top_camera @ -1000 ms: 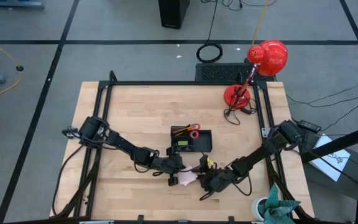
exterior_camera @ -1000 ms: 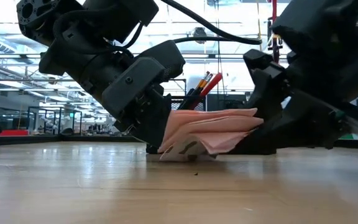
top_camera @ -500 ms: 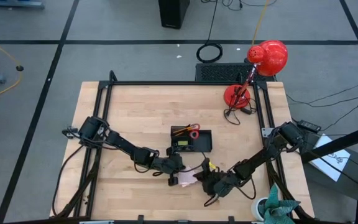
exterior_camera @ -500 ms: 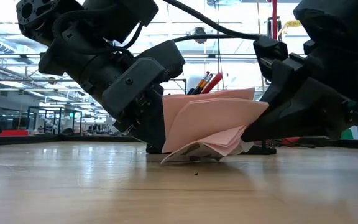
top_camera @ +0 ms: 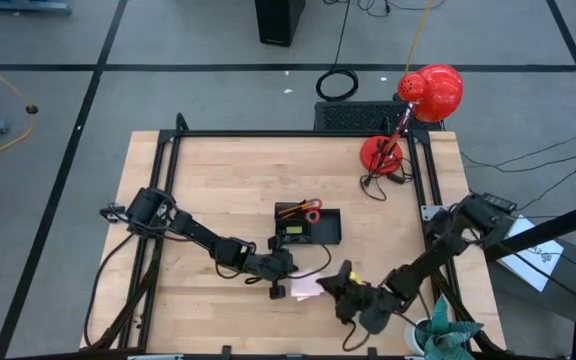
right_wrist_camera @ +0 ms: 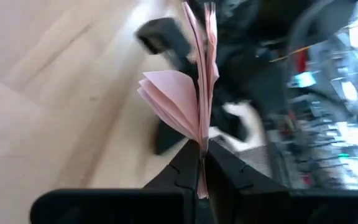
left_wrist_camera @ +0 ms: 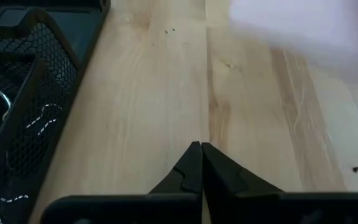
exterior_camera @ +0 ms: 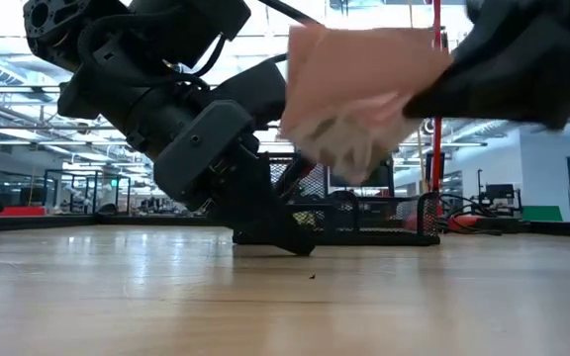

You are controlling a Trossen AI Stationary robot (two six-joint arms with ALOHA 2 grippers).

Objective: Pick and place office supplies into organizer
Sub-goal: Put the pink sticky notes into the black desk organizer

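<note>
The pale pink sticky-note pad is lifted off the wooden table, its pages fanned. My right gripper is shut on it, near the table's near edge. My left gripper is shut, its tips low at the table just left of the pad. The black mesh organizer stands behind them on the table, with red-handled scissors and pencils upright in its taller section. Other supplies are visible in the organizer, such as a metal clip. My right gripper pinches the pad by one edge between its two fingers, holding several sheets. The pad is lifted clear of the table and its free pages splay out beyond the fingers. My left gripper's shut fingertips seem to rest on the bare tabletop, slanting down.
A red desk lamp stands at the far right corner. A black frame runs round the table's edges. A green object sits at the near right corner. Bare wood lies to the left and far side.
My right gripper has risen and drawn back toward the table's near right, lifting the sticky-note pad clear of the table and away from my left gripper. The pad, which lay with its lower edge on the wood, now hangs in the air with its pages fanned.
</note>
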